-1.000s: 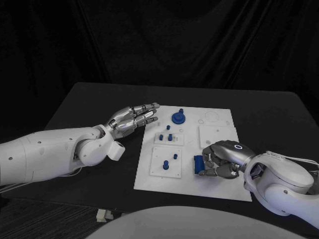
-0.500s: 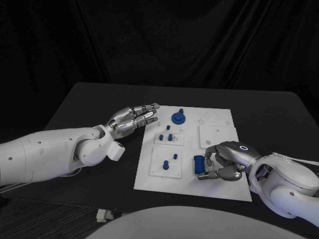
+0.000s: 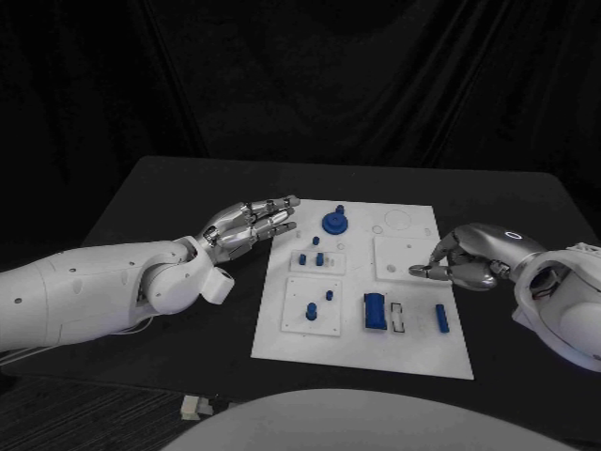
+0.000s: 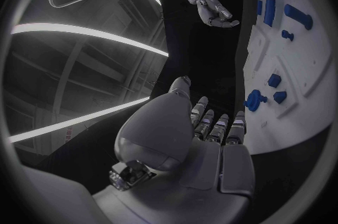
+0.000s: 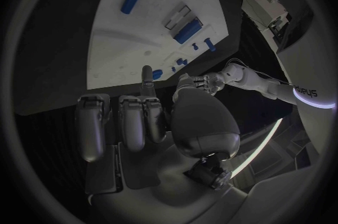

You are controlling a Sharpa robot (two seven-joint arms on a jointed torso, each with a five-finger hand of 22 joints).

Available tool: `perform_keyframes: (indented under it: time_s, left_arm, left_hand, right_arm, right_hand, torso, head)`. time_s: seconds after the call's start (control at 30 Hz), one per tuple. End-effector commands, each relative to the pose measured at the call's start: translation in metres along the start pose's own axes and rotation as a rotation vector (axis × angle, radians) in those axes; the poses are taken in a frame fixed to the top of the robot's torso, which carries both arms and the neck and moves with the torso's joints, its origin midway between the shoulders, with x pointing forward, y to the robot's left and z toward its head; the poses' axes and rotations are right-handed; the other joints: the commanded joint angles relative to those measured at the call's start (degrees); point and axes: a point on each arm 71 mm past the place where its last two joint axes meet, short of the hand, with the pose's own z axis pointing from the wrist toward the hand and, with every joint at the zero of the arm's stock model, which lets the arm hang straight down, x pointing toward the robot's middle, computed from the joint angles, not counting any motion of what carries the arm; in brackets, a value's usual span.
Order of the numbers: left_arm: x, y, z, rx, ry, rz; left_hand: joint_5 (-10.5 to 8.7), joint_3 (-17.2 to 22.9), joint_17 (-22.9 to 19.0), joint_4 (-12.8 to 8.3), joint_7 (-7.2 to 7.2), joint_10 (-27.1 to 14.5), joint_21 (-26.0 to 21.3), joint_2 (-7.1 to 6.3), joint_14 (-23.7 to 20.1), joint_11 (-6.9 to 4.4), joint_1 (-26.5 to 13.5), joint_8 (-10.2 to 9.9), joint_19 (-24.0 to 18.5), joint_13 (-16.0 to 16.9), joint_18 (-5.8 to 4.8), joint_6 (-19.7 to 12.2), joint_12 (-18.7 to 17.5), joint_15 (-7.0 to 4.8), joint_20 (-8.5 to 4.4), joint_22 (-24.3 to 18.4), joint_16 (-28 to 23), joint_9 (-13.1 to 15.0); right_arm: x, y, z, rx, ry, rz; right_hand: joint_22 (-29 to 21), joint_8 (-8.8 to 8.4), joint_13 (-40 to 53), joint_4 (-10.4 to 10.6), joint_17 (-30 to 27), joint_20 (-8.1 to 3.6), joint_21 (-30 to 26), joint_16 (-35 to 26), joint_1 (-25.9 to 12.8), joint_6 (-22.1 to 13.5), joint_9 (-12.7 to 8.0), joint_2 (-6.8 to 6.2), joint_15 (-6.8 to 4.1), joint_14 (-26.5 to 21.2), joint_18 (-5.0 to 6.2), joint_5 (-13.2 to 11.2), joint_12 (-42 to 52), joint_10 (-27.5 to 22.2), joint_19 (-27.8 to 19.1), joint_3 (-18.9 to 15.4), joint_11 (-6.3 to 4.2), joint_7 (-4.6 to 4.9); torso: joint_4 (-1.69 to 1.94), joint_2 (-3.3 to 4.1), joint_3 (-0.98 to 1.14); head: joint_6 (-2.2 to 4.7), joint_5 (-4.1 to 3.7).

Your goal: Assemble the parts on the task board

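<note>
The right silver many-fingered hand (image 3: pixel 466 260) hovers over the right edge of the white rectangular task board (image 3: pixel 334 340), fingers curled loosely inward with nothing in them that I can make out; the fingertips are small in the head view, so a tiny piece hidden there cannot be ruled out. Below that hand, toward the robot, lies a chunky blue block (image 3: pixel 376 311) beside an open rectangular slot, and a slim blue bar (image 3: pixel 441 317) lies flat on the board just to the hand's near side. Neither touches the hand.

The left silver hand (image 3: pixel 251 222) hovers released beside the board's far left corner, fingers stretched out and apart, holding nothing. Just beyond its fingertips stands a round blue knob-like part (image 3: pixel 336 223), and toward the robot from it are several small blue pegs (image 3: pixel 317 257) standing in the raised white insets.

Judging from this, the task looks partly done: the knob and pegs seem seated, while the slim bar looks loose and probably needs fitting. The inset panel under the right hand carries no blue piece.
</note>
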Motion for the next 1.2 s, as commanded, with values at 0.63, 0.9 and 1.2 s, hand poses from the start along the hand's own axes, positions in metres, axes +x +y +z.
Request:
perform_keyframes:
  time_s: [0.63,0.9,1.2]
  left_arm:
    - [0.003,-0.001,0.002,0.032,0.012,-0.01]
    - [0.003,-0.001,0.002,0.03,0.015,-0.012]
    - [0.003,-0.001,0.002,0.027,0.016,-0.013]
  left_hand:
    - [0.26,0.0,0.1,-0.5,0.05,0.4,0.6,-0.29,0.4,0.56,0.4,0.5,0.5,0.2,-0.17,0.7,1.0,0.28,0.38,0.4,0.4,0.1]
    - [0.32,0.1,0.1,-0.5,0.15,0.6,0.6,-0.21,0.4,0.73,0.4,0.5,0.5,0.2,-0.16,0.7,1.3,0.29,0.41,0.4,0.4,0.1]
    - [0.34,0.1,0.1,-0.6,0.18,0.6,0.6,-0.17,0.4,0.77,0.5,0.5,0.5,0.2,-0.16,0.6,1.4,0.29,0.42,0.4,0.4,0.1]
  right_arm:
    - [0.018,-0.031,0.017,0.253,0.341,-0.154]
    - [0.029,-0.029,0.022,0.253,0.364,-0.149]
    - [0.037,-0.025,0.023,0.247,0.37,-0.132]
  right_hand:
    - [14.4,3.75,15.1,-0.7,15.1,-2.97,0.2,0.2,8.3,9.5,6.9,1.3,-2.92,6.0,-0.33,-7.0,0.2,6.1,4.9,0.0,-2.77,-3.3]
    - [14.4,3.58,15.1,0.2,15.1,-2.98,0.2,0.2,6.9,9.4,7.9,1.24,-2.9,6.0,-0.34,-9.1,0.2,6.1,4.9,1.0,-2.76,-3.22]
    - [14.4,2.91,15.1,0.0,15.1,-2.92,0.1,0.2,6.7,8.7,7.9,1.23,-2.79,6.0,-0.3,-8.7,0.2,6.1,4.9,1.5,-2.68,-3.07]
  torso:
    - [0.11,0.09,0.01]
    - [0.12,0.08,-0.01]
    - [0.07,0.08,0.02]
  head:
    - [-0.01,-0.39]
    - [-0.01,-0.47]
    - [-0.01,-0.41]
